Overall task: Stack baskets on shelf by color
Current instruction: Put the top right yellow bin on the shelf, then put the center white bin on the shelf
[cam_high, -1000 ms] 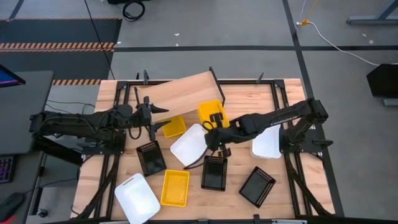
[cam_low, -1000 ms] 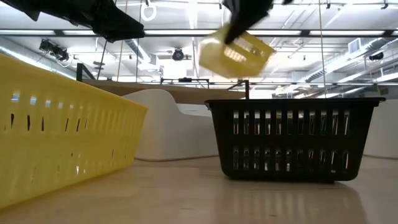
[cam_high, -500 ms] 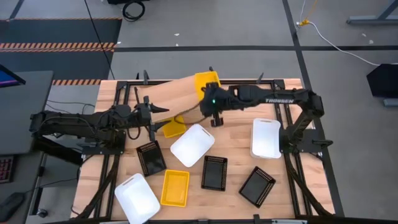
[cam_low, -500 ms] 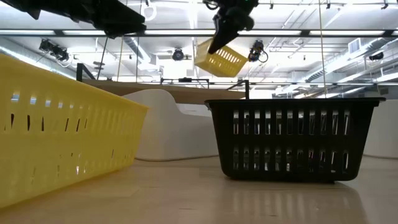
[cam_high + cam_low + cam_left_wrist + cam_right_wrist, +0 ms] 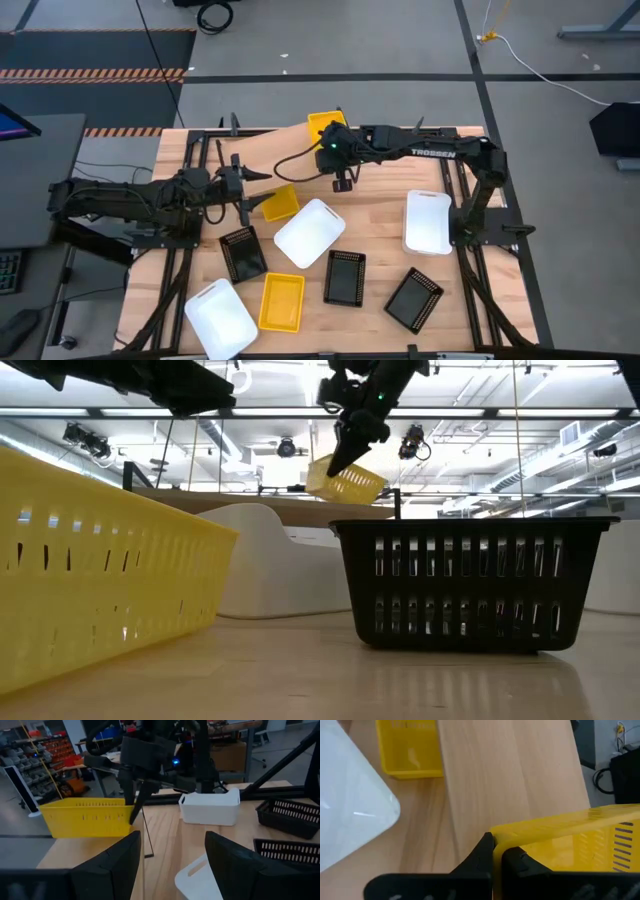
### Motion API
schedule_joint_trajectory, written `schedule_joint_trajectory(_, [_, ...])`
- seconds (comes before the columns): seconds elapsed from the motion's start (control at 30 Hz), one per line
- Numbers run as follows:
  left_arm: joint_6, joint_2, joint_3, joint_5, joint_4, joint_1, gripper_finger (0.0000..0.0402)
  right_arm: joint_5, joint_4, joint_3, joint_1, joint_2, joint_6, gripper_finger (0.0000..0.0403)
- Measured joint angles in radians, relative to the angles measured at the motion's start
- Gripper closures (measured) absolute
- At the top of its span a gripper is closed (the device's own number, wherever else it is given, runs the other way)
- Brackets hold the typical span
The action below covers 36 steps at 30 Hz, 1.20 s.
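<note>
My right gripper (image 5: 336, 150) is shut on a yellow basket (image 5: 325, 128) that hangs low over the far right end of the shelf (image 5: 285, 152), a light wooden plank. Seen from the low view, this basket (image 5: 346, 481) is tilted; I cannot tell whether it touches the plank. My left gripper (image 5: 240, 186) waits open at the shelf's left near side with nothing between its fingers (image 5: 107, 865). Another yellow basket (image 5: 280, 204) rests on its bottom on the table beside the shelf. My right gripper holds the yellow basket by the rim of one wall (image 5: 499, 839), close to a corner. One finger (image 5: 481, 851) stands outside the wall and the other inside. The fingers slant down from the table's right side. The basket hangs tilted below them.
On the table stand white baskets (image 5: 310, 233) (image 5: 428, 222) (image 5: 220, 318), black perforated baskets (image 5: 243, 253) (image 5: 345, 277) (image 5: 415, 299) and a yellow basket (image 5: 282, 301). The shelf's left part is bare wood.
My right gripper has carried the yellow basket from over the middle of the table toward the far edge and a little left, out over the shelf's far right end. The basket has stayed in the hold, has turned and now hangs lower.
</note>
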<state>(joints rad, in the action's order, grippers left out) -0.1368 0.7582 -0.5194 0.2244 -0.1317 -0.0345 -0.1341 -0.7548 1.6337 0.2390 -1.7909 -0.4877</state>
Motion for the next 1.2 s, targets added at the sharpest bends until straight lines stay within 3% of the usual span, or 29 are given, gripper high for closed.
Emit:
schedule_joint_trajectory(0.9, [-0.066,0.000,0.000,0.074,-0.101,-0.004,0.0173,-0.014,-0.034,-0.002,-0.016,0.013,0.014,0.0298])
schedule_joint_trajectory(1.2, [-0.058,0.000,0.000,0.075,-0.079,0.000,0.0173,-0.145,-0.096,-0.002,-0.016,0.013,0.014,0.0300])
